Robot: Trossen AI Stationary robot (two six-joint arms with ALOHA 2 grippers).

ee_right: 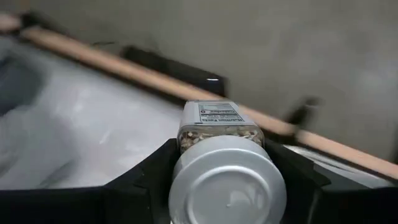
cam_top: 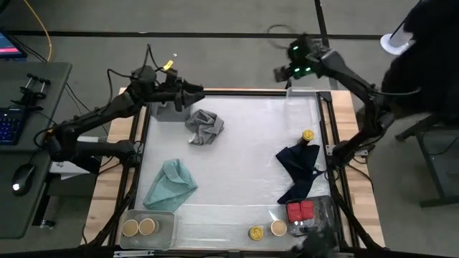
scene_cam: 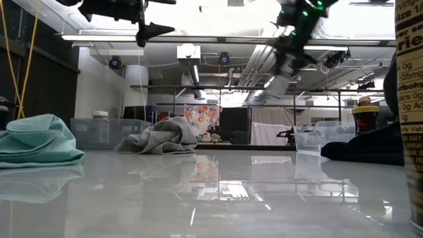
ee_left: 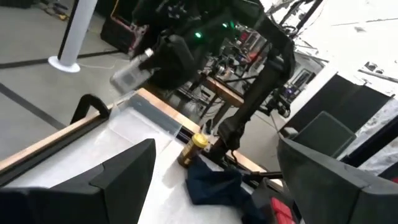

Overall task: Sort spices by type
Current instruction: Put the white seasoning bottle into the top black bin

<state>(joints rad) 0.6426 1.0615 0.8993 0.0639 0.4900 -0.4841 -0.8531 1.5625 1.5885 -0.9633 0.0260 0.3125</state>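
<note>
My right gripper (cam_top: 284, 72) hangs in the air over the table's far right corner, shut on a small clear jar with a silver-white lid (ee_right: 227, 183). The jar also shows in the left wrist view (ee_left: 132, 72). My left gripper (cam_top: 195, 91) is open and empty, raised over the far left of the table near the grey cloth (cam_top: 205, 127). A yellow-lidded jar (cam_top: 308, 135) stands by the navy cloth (cam_top: 300, 172). Two tan-lidded jars (cam_top: 140, 227) stand in the near-left tray. A yellow-lidded jar (cam_top: 256, 233) and a tan-lidded jar (cam_top: 278, 228) stand at the near edge. Red tins (cam_top: 301, 211) lie in the near-right tray. My right gripper pinches the jar between its two fingers (ee_right: 152, 177), one on each side of the jar's body just below the lid (ee_right: 186, 140). The jar lies along the fingers, its lid toward my wrist. It is lifted clear of the table.
A teal cloth (cam_top: 171, 184) lies at the near left. Clear trays stand at the far left (cam_top: 169, 109) and far right (cam_top: 301, 93) corners. A raised frame (cam_top: 326, 122) runs round the white table top. A large container (scene_cam: 410, 99) stands close to the low camera at its right.
</note>
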